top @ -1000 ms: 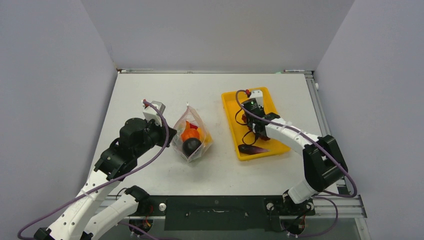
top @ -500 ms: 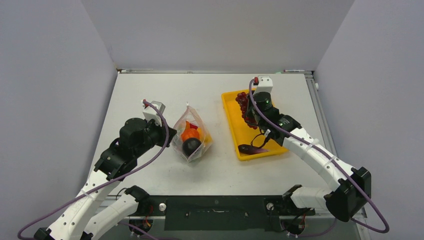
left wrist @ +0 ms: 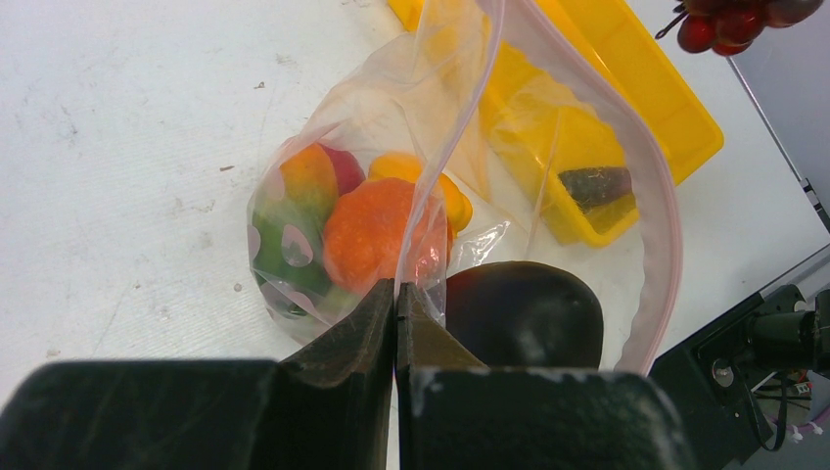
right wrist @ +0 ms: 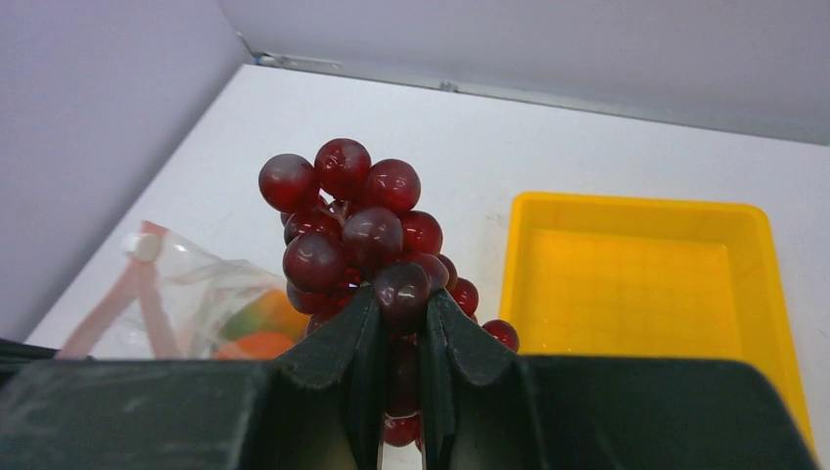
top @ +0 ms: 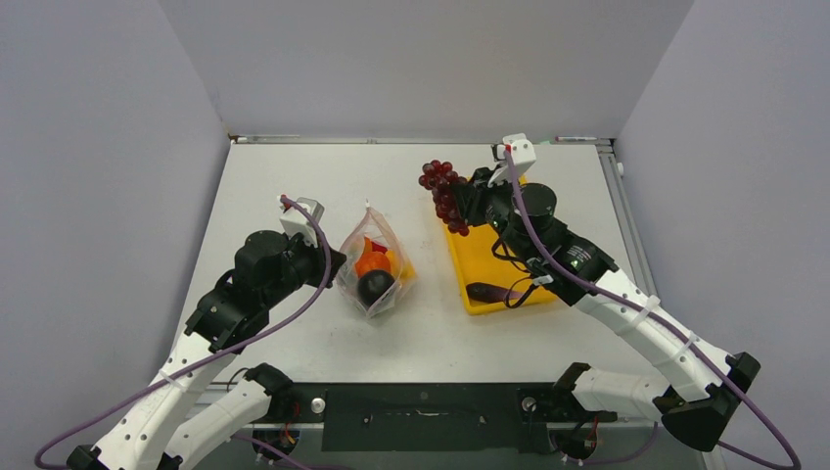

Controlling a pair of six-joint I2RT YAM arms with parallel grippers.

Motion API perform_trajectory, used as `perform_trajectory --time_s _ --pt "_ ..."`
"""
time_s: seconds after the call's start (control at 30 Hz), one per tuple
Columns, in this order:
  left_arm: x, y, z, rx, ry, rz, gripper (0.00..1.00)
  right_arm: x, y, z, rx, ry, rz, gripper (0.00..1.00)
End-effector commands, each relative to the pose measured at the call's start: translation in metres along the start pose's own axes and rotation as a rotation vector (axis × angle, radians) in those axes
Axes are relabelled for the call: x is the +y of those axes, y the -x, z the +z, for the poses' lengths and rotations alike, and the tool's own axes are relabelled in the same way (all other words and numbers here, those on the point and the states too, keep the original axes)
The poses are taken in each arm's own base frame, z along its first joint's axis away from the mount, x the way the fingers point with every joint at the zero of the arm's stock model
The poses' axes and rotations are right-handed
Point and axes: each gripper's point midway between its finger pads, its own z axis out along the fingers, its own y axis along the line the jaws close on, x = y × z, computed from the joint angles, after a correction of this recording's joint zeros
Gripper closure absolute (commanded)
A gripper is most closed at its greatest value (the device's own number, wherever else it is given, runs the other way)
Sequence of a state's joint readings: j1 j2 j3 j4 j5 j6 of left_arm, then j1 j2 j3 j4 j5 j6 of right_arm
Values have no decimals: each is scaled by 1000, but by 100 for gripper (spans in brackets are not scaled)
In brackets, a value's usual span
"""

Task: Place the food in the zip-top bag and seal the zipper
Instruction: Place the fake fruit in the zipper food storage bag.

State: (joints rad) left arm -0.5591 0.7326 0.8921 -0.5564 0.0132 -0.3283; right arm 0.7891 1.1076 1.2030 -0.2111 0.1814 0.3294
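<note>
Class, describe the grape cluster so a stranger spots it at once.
Find the yellow tray on the right. Above its far left corner, the right gripper holds the grape cluster. It alone is a bunch of dark red balls, held in the air.

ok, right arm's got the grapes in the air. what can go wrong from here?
1. The right gripper pinches only a berry or two of the grape cluster; most of it hangs outside the jaws, so it may slip or swing.
2. The left gripper holds the zip-top bag by one spot on the zipper; the floppy mouth could collapse or snag the cluster.
3. The pumpkin and a dark round piece already take up room low in the bag, so sealing may be hard.
</note>
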Motion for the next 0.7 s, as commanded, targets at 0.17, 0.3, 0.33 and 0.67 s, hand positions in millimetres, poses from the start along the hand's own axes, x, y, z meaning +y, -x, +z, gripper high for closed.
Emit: perform_trajectory --time_s 0.17,0.3,0.33,0.67 --pt "-2 13 -1 -45 -8 2 100 81 78 -28 -237 380 104 95" --pt "-1 12 -1 -42 -5 2 100 102 85 -37 -271 480 131 95" --pt "-1 12 -1 -43 -6 2 100 107 87 -40 -277 500 138 95" --pt "-2 14 -3 -53 -10 2 100 153 75 -41 -252 604 154 95"
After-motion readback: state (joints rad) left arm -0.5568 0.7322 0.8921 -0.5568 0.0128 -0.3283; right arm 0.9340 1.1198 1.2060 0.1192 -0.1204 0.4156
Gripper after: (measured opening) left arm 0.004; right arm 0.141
